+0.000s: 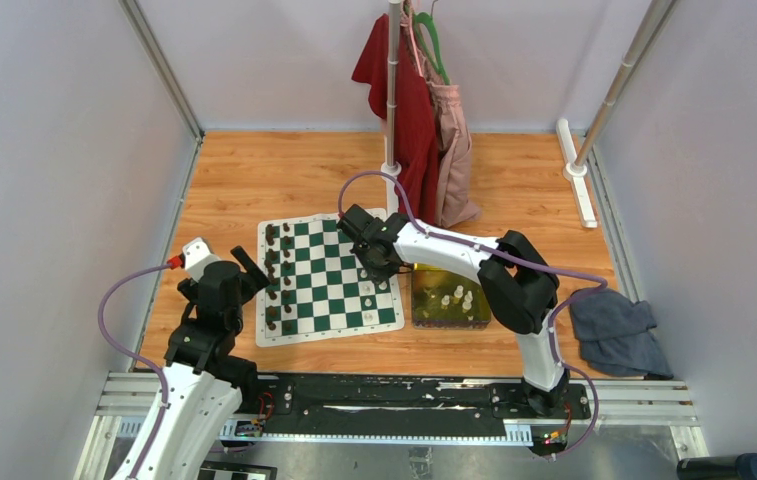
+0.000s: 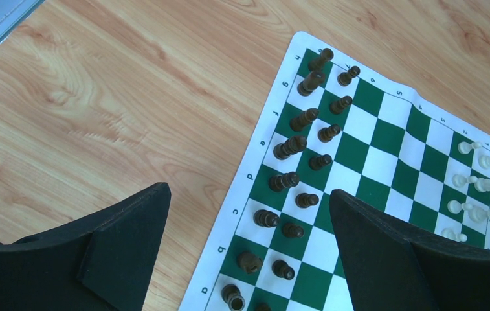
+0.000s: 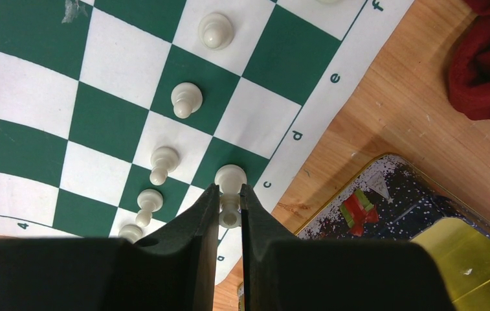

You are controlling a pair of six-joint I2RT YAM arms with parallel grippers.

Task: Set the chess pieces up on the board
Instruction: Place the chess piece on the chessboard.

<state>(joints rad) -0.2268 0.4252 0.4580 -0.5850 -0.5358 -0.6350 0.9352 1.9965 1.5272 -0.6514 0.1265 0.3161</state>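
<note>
Closest to me, at the near edge of the wooden table, the left arm rises and leans in. Its left claw hangs with both black fingers spread wide and nothing between them, just off the left side of the chess mat. The mat lies flat in the middle of the table, green and white squares inside a white border. Down its left side stand the dark brown chessmen in two rows, the taller ones on the outer row and the pawns on the inner one. Along the right side a few cream-white pawns stand in a line, with several more cream-white pieces on the outermost row beside them. There the right arm reaches across from its base, and the right claw is pinched narrowly on a cream-white chessman with a round head like a pawn's. It holds the piece by its stem over the outermost row, close to the lettered border; whether its foot touches the mat I cannot tell. Just right of the mat sits a yellow-green tray with more cream-white chessmen lying loose in it. Farther right a grey cloth lies crumpled, and behind the mat a red garment and a pink garment hang from a pole.
</note>
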